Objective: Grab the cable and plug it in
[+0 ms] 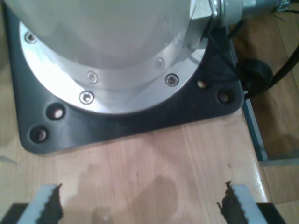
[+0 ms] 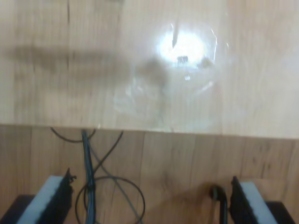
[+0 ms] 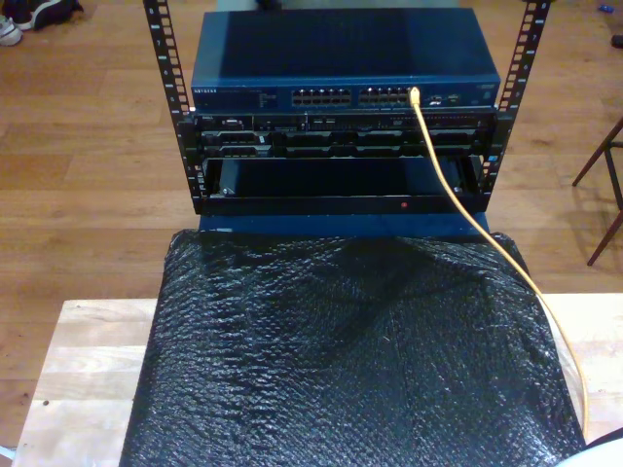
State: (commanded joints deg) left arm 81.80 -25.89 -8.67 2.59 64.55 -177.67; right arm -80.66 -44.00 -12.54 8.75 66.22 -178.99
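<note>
— Cable (image 3: 451,182) first: where does it sit?

— In the exterior view the yellow-orange line has its far end at a port on the blue network switch (image 3: 346,95), towards the right of the port row. From there it drops down the front of the rack (image 3: 341,146), crosses the right side of the black bubbled sheet (image 3: 341,360), and runs off the near edge at the exterior view's right. Whether the plug is fully seated I cannot tell.

— And your first gripper (image 1: 140,203)?

— Its jaws stand wide apart with nothing between them. They hang over the pale wooden desk (image 1: 159,158), just short of a black base plate (image 1: 117,126) carrying a round silver flange (image 1: 117,88) with screws around it.

— Your second gripper (image 2: 149,200)?

— Jaws spread wide too, holding nothing. Beyond them lies the wooden desk top (image 2: 93,70) with a bright glare patch, and nearer the fingertips the wood floor (image 2: 187,158) shows, with thin dark wires (image 2: 88,158) looping on it.

— Where does the sheet lie?

— It covers most of the desk in the exterior view, with the rack standing just beyond its far edge.
</note>
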